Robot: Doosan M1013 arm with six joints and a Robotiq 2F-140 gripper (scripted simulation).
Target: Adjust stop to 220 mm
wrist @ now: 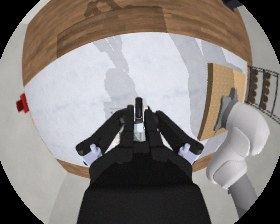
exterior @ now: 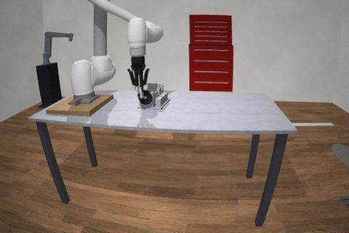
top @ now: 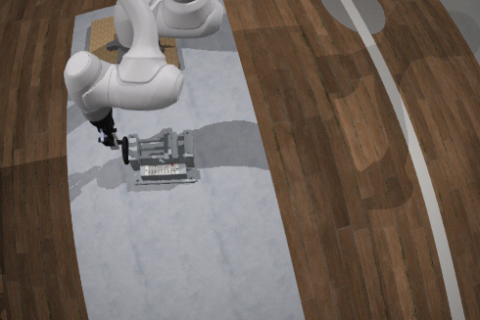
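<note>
- Sitting at the fixture's (top: 164,158) end nearest the arm, the black handwheel (top: 125,150) faces outward so it can be reached and cranked.
- Jaws are closed on its crank handle, gripper (exterior: 141,90) pointing down from above.
- Scale (top: 163,170) with red marker (top: 172,163) faces up; its reading is too small to tell.
- Fixture rests on the surface (exterior: 214,113), near the arm's base (exterior: 103,100).
</note>
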